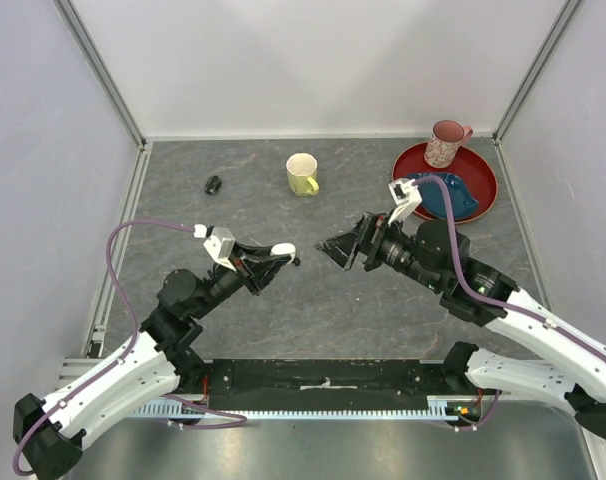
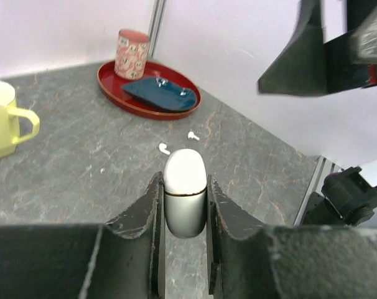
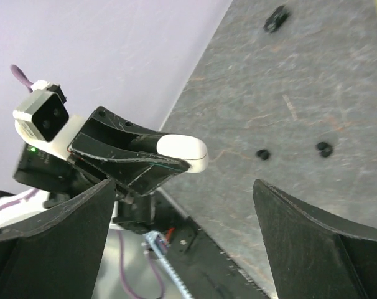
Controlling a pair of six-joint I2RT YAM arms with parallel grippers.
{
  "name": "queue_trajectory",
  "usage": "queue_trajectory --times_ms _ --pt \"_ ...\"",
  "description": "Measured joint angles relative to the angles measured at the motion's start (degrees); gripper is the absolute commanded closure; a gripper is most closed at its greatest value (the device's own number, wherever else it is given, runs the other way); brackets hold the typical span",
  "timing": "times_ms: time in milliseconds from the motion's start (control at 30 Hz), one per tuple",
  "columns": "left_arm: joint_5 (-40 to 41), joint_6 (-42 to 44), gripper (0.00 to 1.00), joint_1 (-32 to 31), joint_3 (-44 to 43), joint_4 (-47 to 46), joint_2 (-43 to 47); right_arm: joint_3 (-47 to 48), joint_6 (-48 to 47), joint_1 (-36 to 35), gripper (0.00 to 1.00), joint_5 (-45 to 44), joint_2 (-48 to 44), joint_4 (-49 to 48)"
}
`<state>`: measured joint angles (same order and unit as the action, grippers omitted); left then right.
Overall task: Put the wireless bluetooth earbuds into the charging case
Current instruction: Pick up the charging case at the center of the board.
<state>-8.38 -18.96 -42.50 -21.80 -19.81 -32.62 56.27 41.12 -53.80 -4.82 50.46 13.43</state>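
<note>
My left gripper (image 1: 275,256) is shut on a closed white charging case (image 1: 283,250), holding it above the table; in the left wrist view the case (image 2: 185,193) sits between the fingers (image 2: 145,212). Two white earbuds (image 2: 164,148) (image 2: 192,134) lie on the table beyond it. My right gripper (image 1: 339,250) is open and empty, facing the case from a short gap away. In the right wrist view the case (image 3: 183,151) is ahead of my open right gripper (image 3: 183,184), and two black earbuds (image 3: 262,153) (image 3: 324,149) lie on the table.
A small black case (image 1: 214,184) lies at the back left. A yellow mug (image 1: 302,173) stands at the back middle. A red tray (image 1: 483,170) at the back right holds a pink patterned cup (image 1: 446,143) and a blue dish (image 1: 453,200).
</note>
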Motion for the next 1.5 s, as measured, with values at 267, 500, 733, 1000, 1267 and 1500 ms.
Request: queue_trajectory --times_ms 267,500,733,1000,1267,1500 --pt "-6.05 2.69 0.98 0.0 0.26 -11.8 -2.64 -5.7 20.79 6.4 0.02 18.49 5.81 -13.42" --pt "-11.58 4.72 0.98 0.0 0.96 -17.9 -5.75 -13.33 34.42 6.43 0.02 24.9 10.23 -25.64" --pt "-12.9 5.42 0.98 0.0 1.6 -21.88 -5.88 -13.75 40.76 6.43 0.02 26.08 11.13 -33.44" --pt "-13.27 5.4 0.98 0.0 3.08 -25.92 -7.89 -16.06 46.62 6.43 0.16 27.43 14.4 -39.41" --pt "-13.81 5.4 0.98 0.0 3.34 -28.04 -8.74 -16.79 49.99 6.43 0.36 28.11 14.99 -42.93" --pt "-14.03 5.35 0.98 0.0 3.37 -29.79 -9.11 -17.05 50.8 6.58 0.64 28.61 15.28 -43.08"
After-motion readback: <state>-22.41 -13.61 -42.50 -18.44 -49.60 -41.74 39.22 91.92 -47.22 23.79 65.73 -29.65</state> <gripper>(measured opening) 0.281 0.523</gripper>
